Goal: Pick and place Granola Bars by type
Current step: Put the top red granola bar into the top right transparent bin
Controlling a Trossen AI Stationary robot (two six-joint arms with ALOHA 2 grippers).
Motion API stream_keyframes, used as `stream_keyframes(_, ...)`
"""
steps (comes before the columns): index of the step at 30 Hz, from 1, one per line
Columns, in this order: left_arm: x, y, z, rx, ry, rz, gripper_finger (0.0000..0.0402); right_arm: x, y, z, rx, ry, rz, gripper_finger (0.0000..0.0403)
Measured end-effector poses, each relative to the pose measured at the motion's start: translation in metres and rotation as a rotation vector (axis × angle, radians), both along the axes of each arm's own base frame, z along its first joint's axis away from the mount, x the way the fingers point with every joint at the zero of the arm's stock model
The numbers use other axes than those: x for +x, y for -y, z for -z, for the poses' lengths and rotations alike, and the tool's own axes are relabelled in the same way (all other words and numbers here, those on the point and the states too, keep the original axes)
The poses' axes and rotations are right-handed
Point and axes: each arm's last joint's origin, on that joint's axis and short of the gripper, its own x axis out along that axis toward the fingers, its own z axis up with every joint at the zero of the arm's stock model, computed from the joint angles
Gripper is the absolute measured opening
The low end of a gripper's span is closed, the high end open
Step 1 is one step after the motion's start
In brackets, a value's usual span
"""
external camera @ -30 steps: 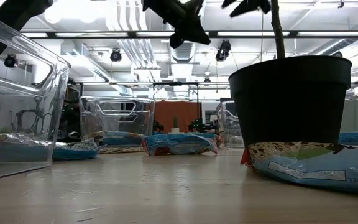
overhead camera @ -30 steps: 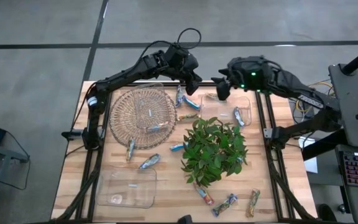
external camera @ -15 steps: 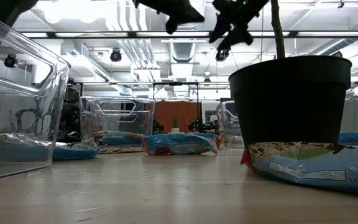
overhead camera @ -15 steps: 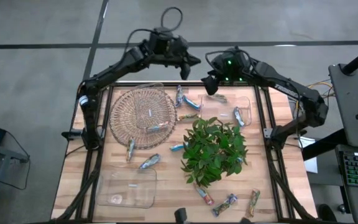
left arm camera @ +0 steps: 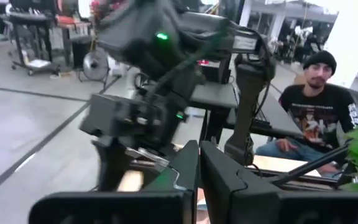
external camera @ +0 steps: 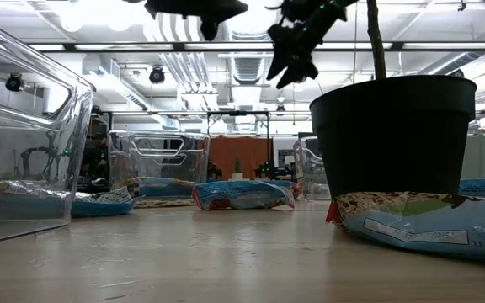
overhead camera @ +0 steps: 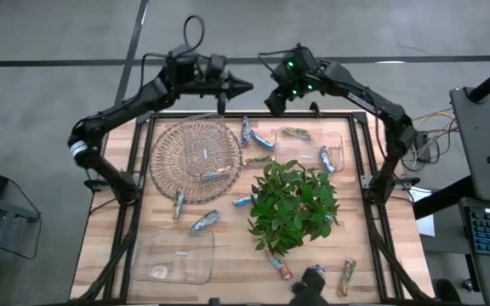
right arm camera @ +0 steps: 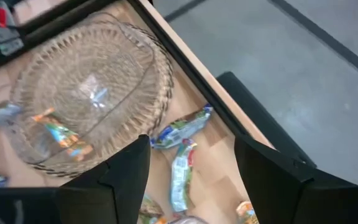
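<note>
**Both arms raised at the far edge, bars scattered below**

Above the far edge of the bench (overhead camera: 100,246), both arms hang high and hold nothing. The left gripper (overhead camera: 238,86) has its jaws pressed together, plain in its own wrist view, where the two dark fingers (left arm camera: 199,163) meet. The right gripper (overhead camera: 272,100) stands with jaws partly open, and between them its wrist camera looks down on the wire basket (right arm camera: 86,93).

The granola bars (overhead camera: 215,174) lie scattered. From overhead, one rests in the wire basket, a few lie just beside its rim, two sit in the clear tray (overhead camera: 340,136) at the far right, others lie near the leafy plant (overhead camera: 294,204), and three more at the near edge. A second clear tray (overhead camera: 175,255) sits at the near left.

The low view alone shows the plant's black pot (external camera: 402,139) with a bar wedged at its foot, and the clear bins seen from the side. The left wrist view alone catches a person (left arm camera: 316,115) in a dark cap and black shirt seated beyond the bench.
</note>
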Motion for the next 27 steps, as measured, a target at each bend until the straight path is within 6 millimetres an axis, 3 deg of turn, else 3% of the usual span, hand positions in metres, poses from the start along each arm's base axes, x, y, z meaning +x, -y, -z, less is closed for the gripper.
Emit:
stream_keyframes(6,-0.029,0.016,0.03,0.023,0.151,-0.032,0.0,0.024,0.021,0.01,0.055,-0.079,0.002,0.0224)
stream_keyframes(13,-0.052,0.028,0.051,-0.013,0.213,-0.139,0.0,0.044,0.035,0.04,0.188,-0.261,0.011,0.0224)
stream_keyframes(20,-0.055,0.03,0.059,-0.081,0.179,-0.139,0.0005,0.059,0.038,0.065,0.237,-0.323,-0.003,0.0224)
stream_keyframes(27,-0.054,0.03,0.061,-0.094,0.165,-0.138,0.0068,0.072,0.032,0.075,0.24,-0.321,-0.028,0.0224)
